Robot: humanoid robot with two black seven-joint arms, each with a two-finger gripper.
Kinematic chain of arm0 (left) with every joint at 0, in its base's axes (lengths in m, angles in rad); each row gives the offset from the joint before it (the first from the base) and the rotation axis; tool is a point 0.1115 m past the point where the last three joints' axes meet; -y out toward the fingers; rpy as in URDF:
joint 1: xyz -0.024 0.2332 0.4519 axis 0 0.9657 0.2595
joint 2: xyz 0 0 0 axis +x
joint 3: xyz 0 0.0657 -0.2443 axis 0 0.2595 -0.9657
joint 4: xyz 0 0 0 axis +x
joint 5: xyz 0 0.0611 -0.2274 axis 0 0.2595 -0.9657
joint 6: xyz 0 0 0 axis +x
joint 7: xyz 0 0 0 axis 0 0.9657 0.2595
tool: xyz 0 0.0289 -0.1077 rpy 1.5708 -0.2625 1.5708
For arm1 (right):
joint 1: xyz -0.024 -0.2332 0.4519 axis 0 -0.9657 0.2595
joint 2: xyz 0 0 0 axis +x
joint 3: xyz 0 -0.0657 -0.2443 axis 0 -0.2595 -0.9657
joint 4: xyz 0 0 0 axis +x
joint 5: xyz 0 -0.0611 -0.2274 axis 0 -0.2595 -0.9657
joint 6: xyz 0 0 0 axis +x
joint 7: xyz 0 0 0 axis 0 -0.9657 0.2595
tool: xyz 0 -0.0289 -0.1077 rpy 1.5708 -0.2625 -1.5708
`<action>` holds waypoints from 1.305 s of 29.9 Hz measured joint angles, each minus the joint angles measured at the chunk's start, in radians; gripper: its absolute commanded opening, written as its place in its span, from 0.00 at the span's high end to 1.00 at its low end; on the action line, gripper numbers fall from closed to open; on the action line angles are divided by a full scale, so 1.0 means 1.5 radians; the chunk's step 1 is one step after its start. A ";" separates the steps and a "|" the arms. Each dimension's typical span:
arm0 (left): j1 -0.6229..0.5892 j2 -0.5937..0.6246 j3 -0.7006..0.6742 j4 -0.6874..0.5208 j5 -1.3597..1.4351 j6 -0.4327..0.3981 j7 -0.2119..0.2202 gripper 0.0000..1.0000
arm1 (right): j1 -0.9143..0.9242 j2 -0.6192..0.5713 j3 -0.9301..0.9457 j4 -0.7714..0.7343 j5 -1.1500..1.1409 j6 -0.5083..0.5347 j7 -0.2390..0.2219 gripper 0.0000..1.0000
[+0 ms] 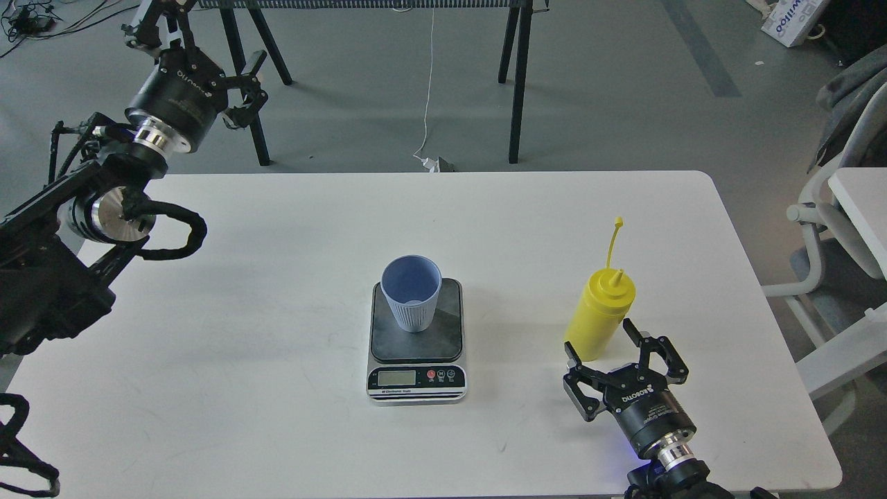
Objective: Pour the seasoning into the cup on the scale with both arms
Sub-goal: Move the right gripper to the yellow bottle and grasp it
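On a white desk [277,291], the right end effector [627,360] sits just beside the base of the yellow seasoning bottle [600,315], fingers spread wide and holding nothing. The bottle stands upright, cap off on its tether, well to the right of the blue cup [411,291], which stands on the scale [416,339] at mid-desk. The left end effector [235,86] hangs open, raised beyond the desk's far left corner. A sound grasp would likely centre the fingers around the bottle's body and close gently, lest it tip or squirt. "ROBOTIQ" marks both end effectors.
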 measured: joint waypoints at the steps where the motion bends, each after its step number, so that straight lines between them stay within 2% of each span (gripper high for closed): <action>1: 0.000 0.000 0.000 0.000 0.000 0.000 0.000 0.00 | 0.000 0.000 0.002 0.000 0.001 0.000 0.000 0.06; 21: 0.000 0.032 0.002 0.000 0.001 -0.005 0.002 0.00 | 0.073 0.009 0.017 -0.039 0.058 0.000 -0.001 0.05; 29: 0.000 0.032 0.002 0.000 0.001 -0.006 0.002 0.00 | 0.109 0.045 0.010 -0.080 0.058 0.000 -0.002 0.06; 33: 0.001 0.037 0.002 0.000 0.001 -0.006 0.002 0.00 | 0.121 0.066 0.009 -0.111 0.058 0.000 -0.003 0.10; 39: 0.001 0.042 0.002 0.000 0.001 -0.007 0.002 0.00 | 0.127 0.075 0.006 -0.122 0.058 0.000 -0.005 0.24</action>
